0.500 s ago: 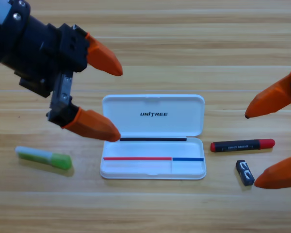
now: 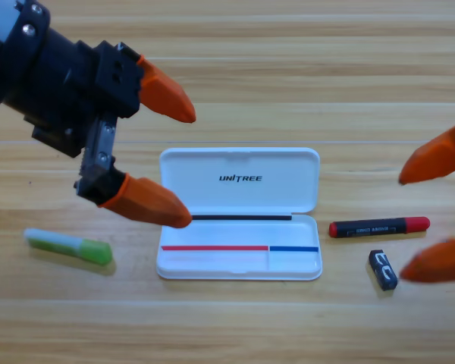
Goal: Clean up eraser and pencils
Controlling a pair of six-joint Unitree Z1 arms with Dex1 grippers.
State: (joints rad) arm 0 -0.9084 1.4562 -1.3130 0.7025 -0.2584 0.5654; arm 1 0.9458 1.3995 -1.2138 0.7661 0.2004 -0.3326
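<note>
A green pencil (image 2: 69,246) with a whitish end lies on the table left of the open white case (image 2: 240,214). A red pencil (image 2: 379,227) with a black middle band lies just right of the case. The small black eraser (image 2: 383,270) sits below it. My left gripper (image 2: 184,167) hovers open above the case's left edge, up and to the right of the green pencil. My right gripper (image 2: 428,224) is open at the right edge, partly cut off, its lower jaw close beside the eraser.
The case lies flat with its lid folded back, printed UNITREE, in the middle of the wooden table (image 2: 235,326). The left arm's black body (image 2: 53,83) fills the upper left corner.
The right gripper has drawn back toward the right edge, away from the eraser and red pencil. The left gripper shifted slightly right. The pencils and eraser lie as before.
</note>
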